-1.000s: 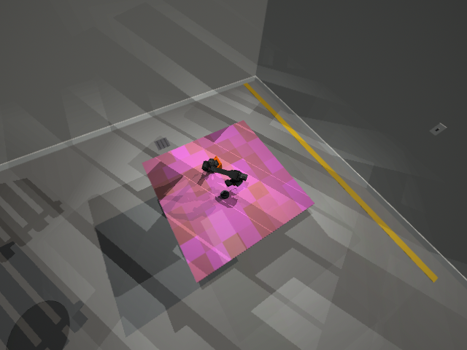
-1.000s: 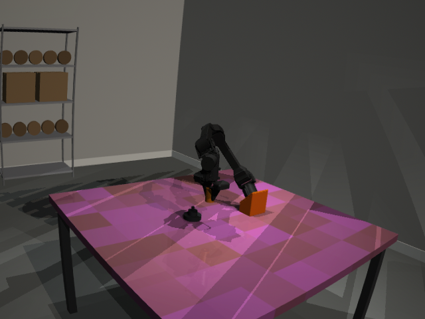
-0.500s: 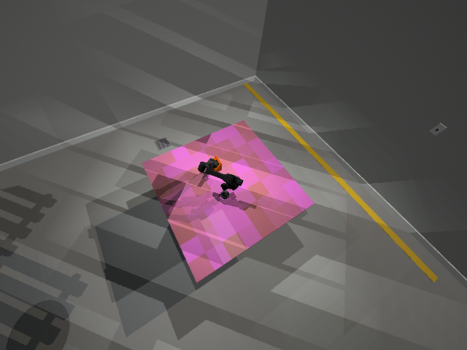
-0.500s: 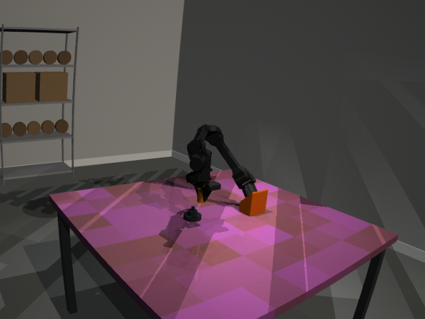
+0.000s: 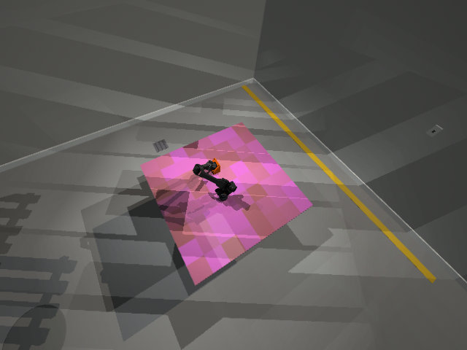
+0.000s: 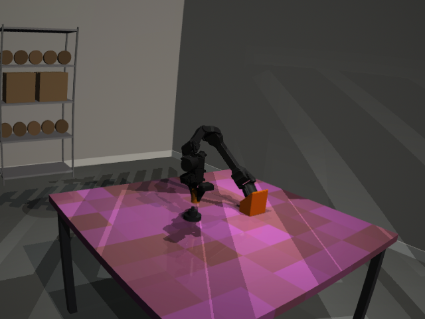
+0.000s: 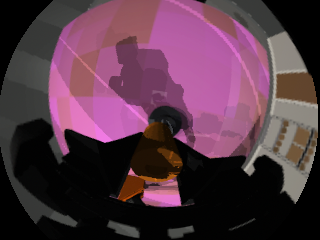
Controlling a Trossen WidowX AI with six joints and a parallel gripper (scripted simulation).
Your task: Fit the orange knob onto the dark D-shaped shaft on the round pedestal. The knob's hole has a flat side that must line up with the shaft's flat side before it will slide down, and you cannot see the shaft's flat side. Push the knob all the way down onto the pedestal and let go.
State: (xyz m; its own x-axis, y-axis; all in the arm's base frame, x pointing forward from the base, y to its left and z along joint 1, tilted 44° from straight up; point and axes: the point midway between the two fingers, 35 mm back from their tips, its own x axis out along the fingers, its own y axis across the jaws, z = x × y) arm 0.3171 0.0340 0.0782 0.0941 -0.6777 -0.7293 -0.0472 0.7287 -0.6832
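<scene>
Grey walls and a metal shelf rack [image 6: 73,103] stacked with brown boxes and round stock frame a pink-and-magenta checkered worktop [image 6: 309,254] on dark legs. An orange wedge-shaped block [image 6: 254,203] sits at the foot of the black arm [image 6: 226,151], which arches up and bends down toward the middle of the worktop.

The claw [image 6: 194,196] points straight down and is clamped on the orange knob [image 6: 194,197], whose lower end shows below the dark fingers. In the wrist view the knob [image 7: 156,154] fills the space between the two fingers, and the round pedestal [image 7: 167,119] peeks out just beyond its tip. From the exterior view the pedestal [image 6: 192,215] stands on the worktop directly beneath the claw, with the dark D-shaped shaft [image 6: 192,208] rising from it; a small gap appears to separate the knob's underside from the shaft's top, though the shading makes that hard to confirm.

By my judgement the pickup and the carry are done and the knob is roughly centred over the shaft. What remains is the harder half: lowering until the hole meets the shaft, turning the knob about its axis until the two flats agree, pressing it fully down onto the pedestal, and then releasing. Whether the flats are aligned now cannot be told from these views.
</scene>
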